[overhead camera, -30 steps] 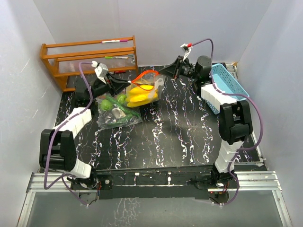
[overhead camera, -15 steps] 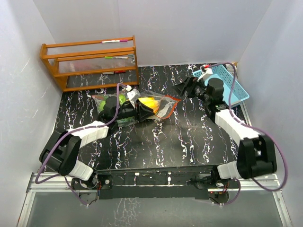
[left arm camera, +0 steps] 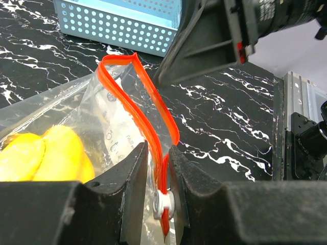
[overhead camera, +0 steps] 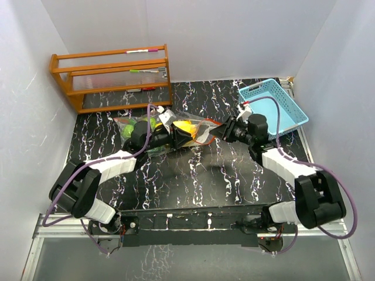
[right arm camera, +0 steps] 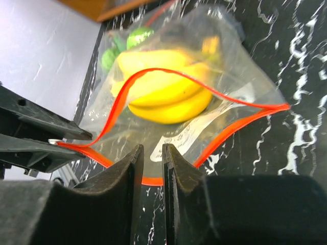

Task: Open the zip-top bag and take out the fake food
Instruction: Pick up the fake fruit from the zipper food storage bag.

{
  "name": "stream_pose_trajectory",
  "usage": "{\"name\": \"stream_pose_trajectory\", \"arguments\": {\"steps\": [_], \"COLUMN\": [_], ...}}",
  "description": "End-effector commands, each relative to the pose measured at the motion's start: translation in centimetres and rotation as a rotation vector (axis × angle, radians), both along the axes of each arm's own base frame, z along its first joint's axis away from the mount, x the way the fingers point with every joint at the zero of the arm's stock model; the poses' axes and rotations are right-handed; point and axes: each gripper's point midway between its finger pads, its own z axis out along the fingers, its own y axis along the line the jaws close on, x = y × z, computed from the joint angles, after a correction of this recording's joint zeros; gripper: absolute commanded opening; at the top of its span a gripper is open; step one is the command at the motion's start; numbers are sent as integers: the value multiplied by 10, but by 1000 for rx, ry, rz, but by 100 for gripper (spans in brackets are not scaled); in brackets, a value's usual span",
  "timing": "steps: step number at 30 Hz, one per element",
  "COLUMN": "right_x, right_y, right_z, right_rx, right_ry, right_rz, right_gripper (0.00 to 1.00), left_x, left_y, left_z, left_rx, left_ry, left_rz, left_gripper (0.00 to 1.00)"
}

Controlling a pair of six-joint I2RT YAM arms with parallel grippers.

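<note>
The zip-top bag (overhead camera: 199, 133) lies on the black table, its orange-rimmed mouth gaping toward the right. Inside it is fake food: yellow bananas (overhead camera: 184, 126) (right arm camera: 163, 92) and round green fruits (overhead camera: 138, 124) (right arm camera: 135, 37). My left gripper (overhead camera: 176, 136) (left arm camera: 158, 153) is shut on the orange zip strip at its white slider (left arm camera: 163, 201). My right gripper (overhead camera: 220, 130) (right arm camera: 152, 150) is at the mouth's other side. Its jaws stand a narrow gap apart, and the lower orange rim (right arm camera: 153, 179) crosses that gap.
A light-blue perforated basket (overhead camera: 273, 105) (left arm camera: 117, 20) stands at the back right, just behind the right arm. An orange wooden rack (overhead camera: 111, 73) stands at the back left against the wall.
The bag was held up at the back by both grippers; it now lies nearer the middle. The right gripper let go, opened wide, then came back to the mouth and narrowed.
</note>
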Motion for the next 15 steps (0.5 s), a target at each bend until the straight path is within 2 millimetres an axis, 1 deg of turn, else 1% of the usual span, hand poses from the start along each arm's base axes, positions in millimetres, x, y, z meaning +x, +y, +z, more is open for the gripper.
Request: {"name": "stream_pose_trajectory", "arguments": {"steps": [1,4,9,15], "right_x": [2,5,13,30], "right_y": [27,38,50,59], "right_z": [15,-2,-25,-34], "right_rx": [74,99,130,185], "right_ry": [-44,28,119,169], "right_rz": [77,87,92,67], "right_gripper": [24,24,33,43], "left_x": [-4,-11,-27,-52], "left_y": [-6,-14,-34,-64], "left_z": [9,10,8,-3], "left_rx": [3,5,20,32], "left_ry": [-51,-52,-69,-58], "left_rz": [7,3,-23,-94], "left_gripper": [22,22,22,22]}}
